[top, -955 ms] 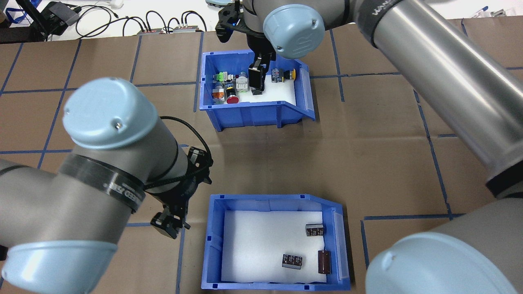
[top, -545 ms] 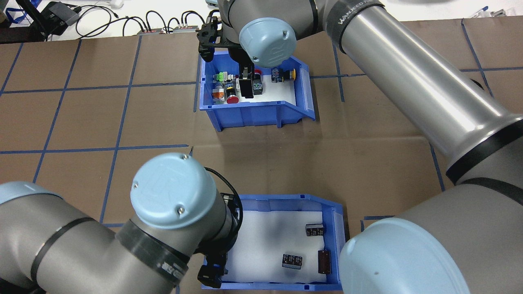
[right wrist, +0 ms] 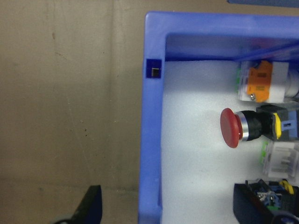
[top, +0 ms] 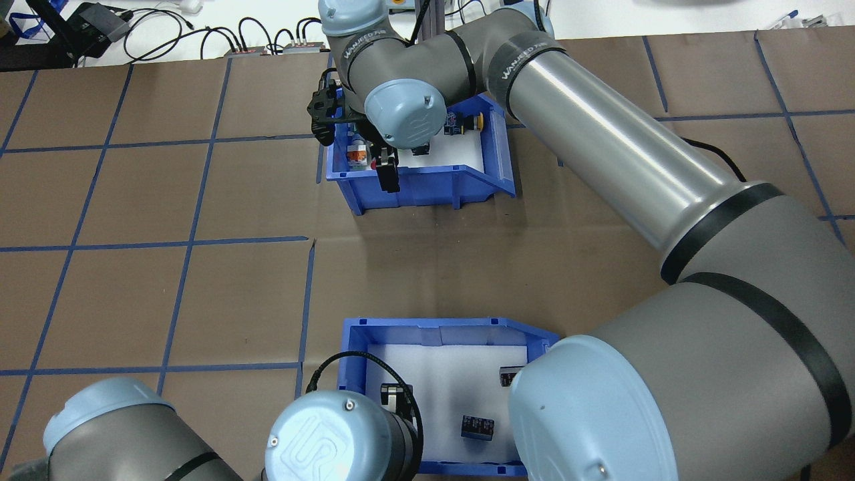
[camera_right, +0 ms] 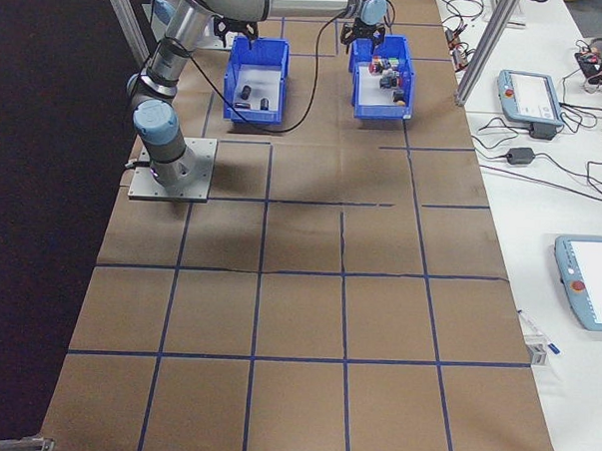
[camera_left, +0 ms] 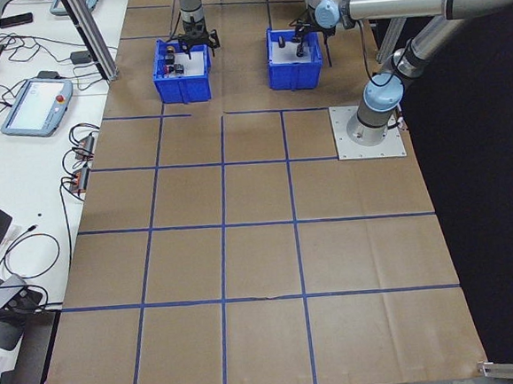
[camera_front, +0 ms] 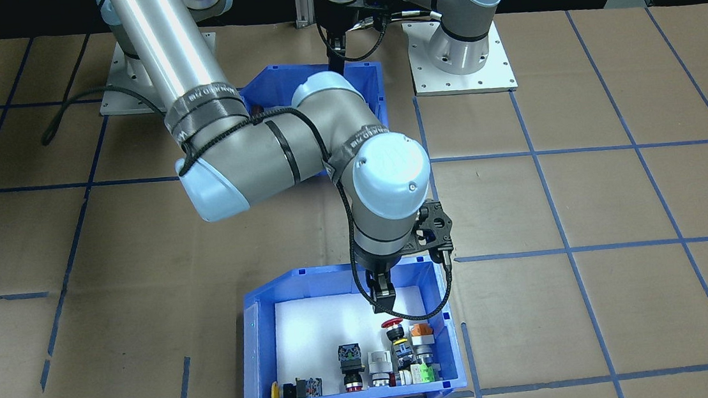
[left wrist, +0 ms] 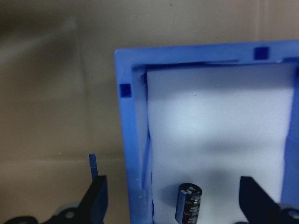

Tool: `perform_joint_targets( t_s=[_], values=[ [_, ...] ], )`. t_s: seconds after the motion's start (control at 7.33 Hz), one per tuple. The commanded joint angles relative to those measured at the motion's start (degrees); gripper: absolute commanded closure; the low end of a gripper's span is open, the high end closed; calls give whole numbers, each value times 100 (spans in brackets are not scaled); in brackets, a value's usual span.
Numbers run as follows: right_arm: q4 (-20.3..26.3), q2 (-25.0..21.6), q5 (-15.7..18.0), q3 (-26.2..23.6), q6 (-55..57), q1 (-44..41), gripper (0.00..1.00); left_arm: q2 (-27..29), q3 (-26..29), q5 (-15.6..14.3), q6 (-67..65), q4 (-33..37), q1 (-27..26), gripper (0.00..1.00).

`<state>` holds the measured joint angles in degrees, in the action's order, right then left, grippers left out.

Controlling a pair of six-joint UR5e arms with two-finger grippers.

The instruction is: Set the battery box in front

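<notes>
Left wrist-mounted view: wide-spread left end effector (left wrist: 170, 200) straddling battery box (left wrist: 133, 140) side wall.

Two bins sit on the table (top: 200, 300). The battery box (top: 354, 347) is near the robot, cylinders (top: 477, 426) inside on foam. The switch bin (top: 427, 184) lies farther away. Each gripper straddles its bin's left wall: left gripper (left wrist: 170, 198), right gripper (right wrist: 168, 207).
</notes>
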<state>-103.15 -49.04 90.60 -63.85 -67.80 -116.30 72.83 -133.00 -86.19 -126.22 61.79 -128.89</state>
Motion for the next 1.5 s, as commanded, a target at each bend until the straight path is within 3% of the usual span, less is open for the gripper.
perform_joint_targets(
  t_s=[0.0, 0.27, 0.55, 0.68, 0.82, 1.09, 1.23, 1.36],
  values=[
    [-91, 211, 71, -30, 21, 2, 11, 39, -147, 215, 70, -193, -136, 4],
    [14, 88, 298, -22, 30, -7, 50, 91, -174, 226, 37, -167, -145, 7],
    [15, 1, 300, 48, 13, -7, 79, 179, -410, 234, 36, -254, -162, 7],
    [41, -139, 300, 5, -5, -7, 89, 162, -420, 226, 45, -272, -162, 7],
    [41, -245, 300, 5, -31, -7, 95, 205, -429, 226, 71, -272, -162, 9],
    [215, -456, 335, -13, -40, 150, 95, 249, -437, 234, 63, -316, -162, 15],
    [347, -570, 544, -30, -58, 334, 96, 354, -437, 304, 71, -386, -162, 19],
    [549, -658, 607, -39, -188, 675, 96, 529, -429, 305, 63, -691, -162, 32]
  ],
)
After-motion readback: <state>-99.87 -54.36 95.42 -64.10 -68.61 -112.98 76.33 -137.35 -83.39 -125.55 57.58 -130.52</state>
